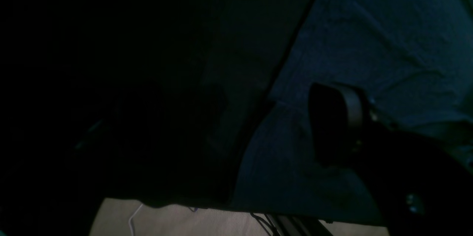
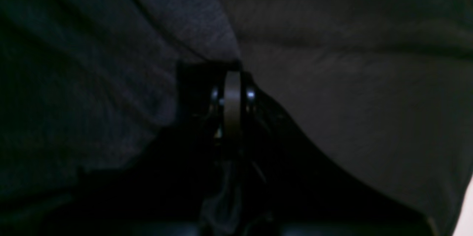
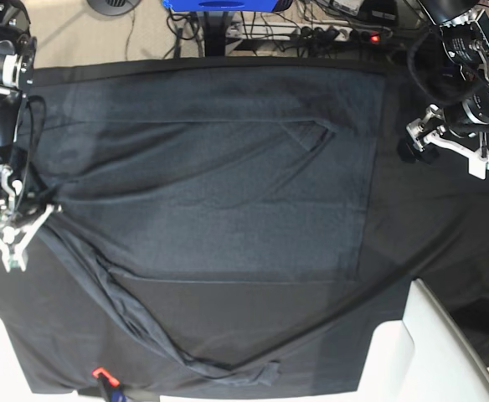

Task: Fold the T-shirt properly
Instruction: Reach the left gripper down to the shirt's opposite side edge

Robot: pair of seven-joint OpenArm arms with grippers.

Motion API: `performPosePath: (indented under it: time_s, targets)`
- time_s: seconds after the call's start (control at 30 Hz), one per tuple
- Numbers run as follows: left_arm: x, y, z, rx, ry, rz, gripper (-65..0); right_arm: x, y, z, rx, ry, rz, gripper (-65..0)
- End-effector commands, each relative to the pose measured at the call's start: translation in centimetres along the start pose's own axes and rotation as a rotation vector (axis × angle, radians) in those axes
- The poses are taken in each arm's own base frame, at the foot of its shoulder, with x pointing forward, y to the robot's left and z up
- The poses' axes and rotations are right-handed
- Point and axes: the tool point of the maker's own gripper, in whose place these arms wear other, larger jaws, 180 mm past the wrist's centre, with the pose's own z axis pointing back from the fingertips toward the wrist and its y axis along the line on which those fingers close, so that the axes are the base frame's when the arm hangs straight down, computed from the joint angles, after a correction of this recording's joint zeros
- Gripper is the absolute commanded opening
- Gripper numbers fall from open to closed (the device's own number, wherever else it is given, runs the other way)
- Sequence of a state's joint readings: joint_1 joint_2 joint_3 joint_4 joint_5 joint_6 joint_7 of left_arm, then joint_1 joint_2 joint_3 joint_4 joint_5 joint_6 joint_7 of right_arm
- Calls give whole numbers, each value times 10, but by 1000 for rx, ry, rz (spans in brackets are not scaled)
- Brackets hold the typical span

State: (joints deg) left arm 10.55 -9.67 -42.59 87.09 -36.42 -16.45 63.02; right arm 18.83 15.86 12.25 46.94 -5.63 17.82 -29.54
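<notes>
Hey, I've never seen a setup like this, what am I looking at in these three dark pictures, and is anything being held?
This is a robot with two arms working at a table covered by a black cloth. One picture looks down from above; the other two come from cameras mounted on each wrist, very close to the fabric, so they look dark. A grey T-shirt lies spread flat on the cloth, one long sleeve trailing toward the near edge. The right end effector, on the left of the overhead picture, sits at the shirt's edge; its wrist camera shows its jaws shut on a fold of shirt. The left end effector is open beside the shirt's other edge, holding nothing.
</notes>
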Motion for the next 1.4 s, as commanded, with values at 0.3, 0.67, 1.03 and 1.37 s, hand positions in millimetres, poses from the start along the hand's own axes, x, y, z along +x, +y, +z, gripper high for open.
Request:
performPosePath:
  time_s: [0.3,0.67,1.03,1.37]
  targets:
    - [24,-11,1,-28,-60,-17,-56,52,-23,25,-62,-121,17,-647]
    - [77,-44,-33,-121,-68,-4,-56,58,-25,32,-75,-137,26,-645]
    - [89,-90,-124,-161,55,1,-56,58,-25,32,-75,-137,26,-645]
    - [68,-127,-155,-169,132,-55,-59,52,-24,31,-74,-129,29,-645]
